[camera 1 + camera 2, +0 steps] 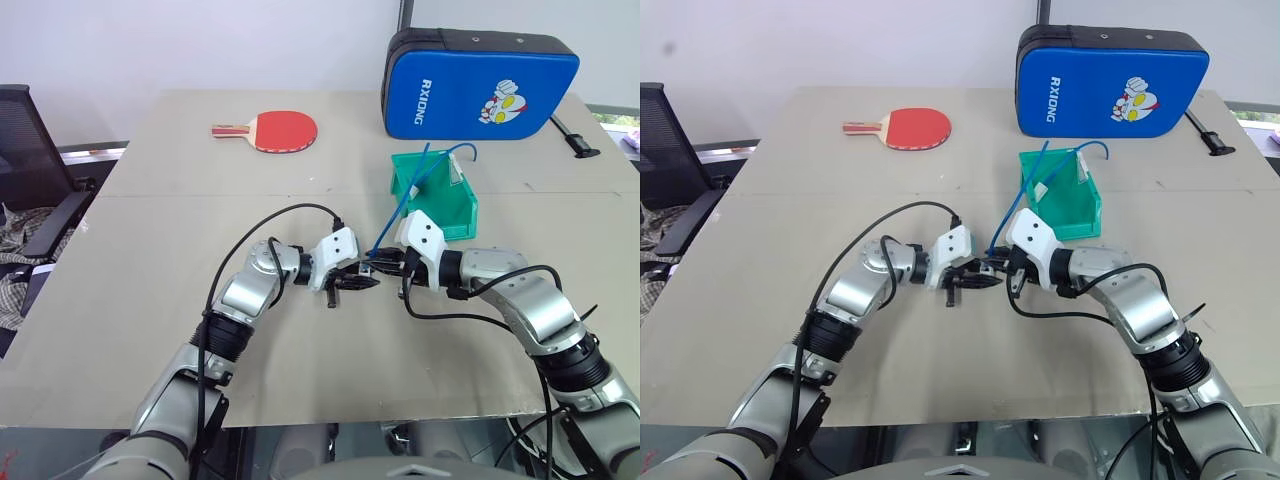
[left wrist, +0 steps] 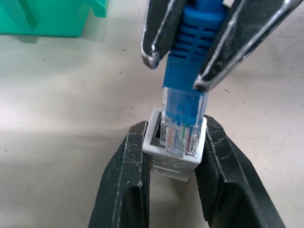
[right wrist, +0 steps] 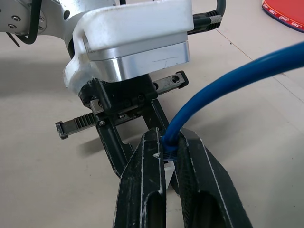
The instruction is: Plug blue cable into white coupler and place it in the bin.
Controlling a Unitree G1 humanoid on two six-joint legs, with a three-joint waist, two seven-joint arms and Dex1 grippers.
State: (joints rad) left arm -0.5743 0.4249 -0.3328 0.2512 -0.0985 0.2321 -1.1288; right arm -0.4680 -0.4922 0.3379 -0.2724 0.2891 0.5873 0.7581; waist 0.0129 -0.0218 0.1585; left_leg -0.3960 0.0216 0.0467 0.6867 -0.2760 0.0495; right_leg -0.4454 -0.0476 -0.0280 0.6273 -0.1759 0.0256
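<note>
Blue cable [image 2: 186, 71] in my right hand [image 2: 199, 45] sat at the mouth of the coupler [image 2: 173, 159] my left hand [image 2: 173, 190] pinched; tilted pressure might jam it.

Paddle [image 1: 280, 130] lies left of bin [image 1: 440, 205] (case [image 1: 480, 85] behind).

White coupler's [image 2: 174, 154] lower end hidden between fingers [image 2: 124, 185].

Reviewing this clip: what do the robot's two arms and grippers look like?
Both arms are silver-grey metal segments with black joint rings and a white housing at each wrist. A loose black wire loops along the left arm, another beside the right. The left gripper and right gripper each have two flat black fingers, scuffed along the edges, sliding on a black toothed rail.
</note>
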